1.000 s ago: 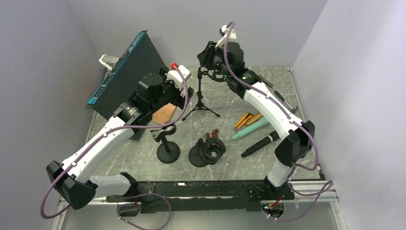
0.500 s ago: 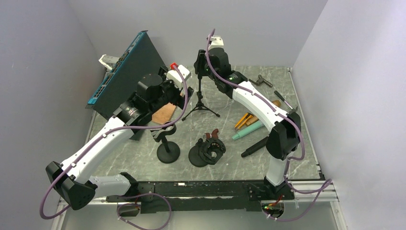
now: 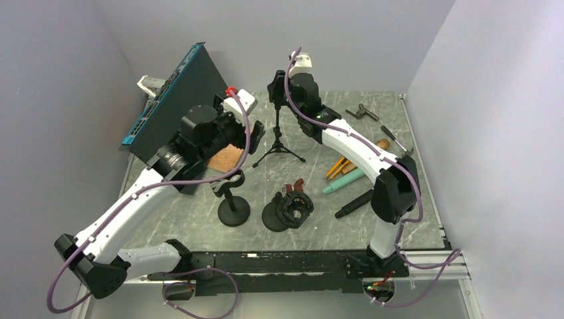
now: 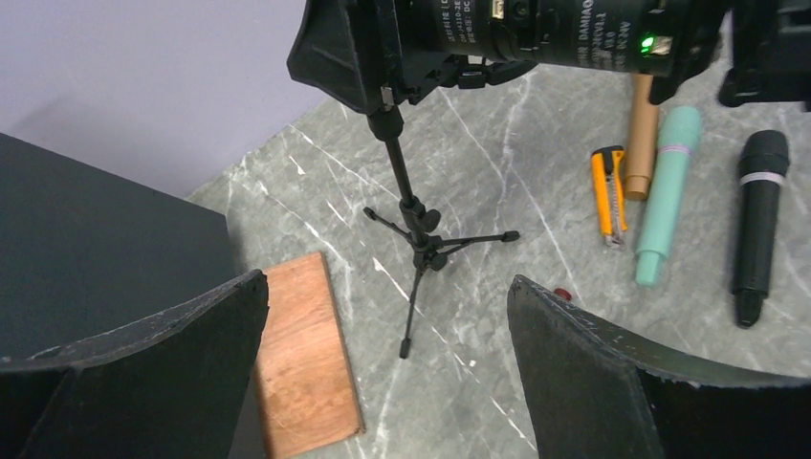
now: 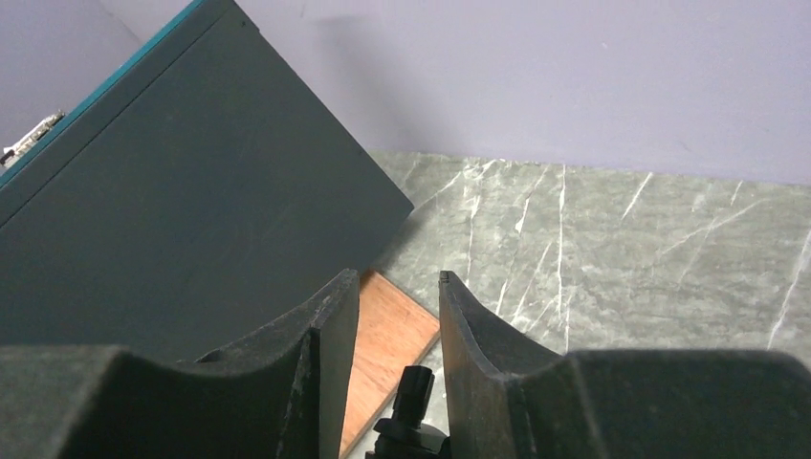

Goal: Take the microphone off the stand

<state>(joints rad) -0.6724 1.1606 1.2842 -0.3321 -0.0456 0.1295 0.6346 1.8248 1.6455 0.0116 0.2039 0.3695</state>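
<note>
A thin black tripod stand [image 3: 278,136] stands at the back middle of the table. Its top is a bare stud [image 5: 411,402]; no microphone shows on it. My right gripper [image 3: 275,91] is at the stand's top, its fingers slightly apart on either side of the stud [image 5: 397,279]. A black microphone [image 3: 361,203] and a teal microphone [image 3: 347,180] lie on the table at the right, also in the left wrist view [image 4: 756,225] [image 4: 665,191]. My left gripper [image 3: 255,136] is wide open and empty [image 4: 385,282], hovering left of the tripod [image 4: 413,215].
A big dark panel [image 3: 179,100] leans at the back left. A wooden plate [image 3: 228,158] lies beside it. A round-base clip stand [image 3: 233,206] and a shock-mount stand [image 3: 289,209] are in front. A yellow knife [image 4: 609,191], a brown tube [image 4: 643,134] and small tools [image 3: 372,114] lie right.
My right gripper swung left and down onto the tripod's top. My left gripper drew back a little to the left.
</note>
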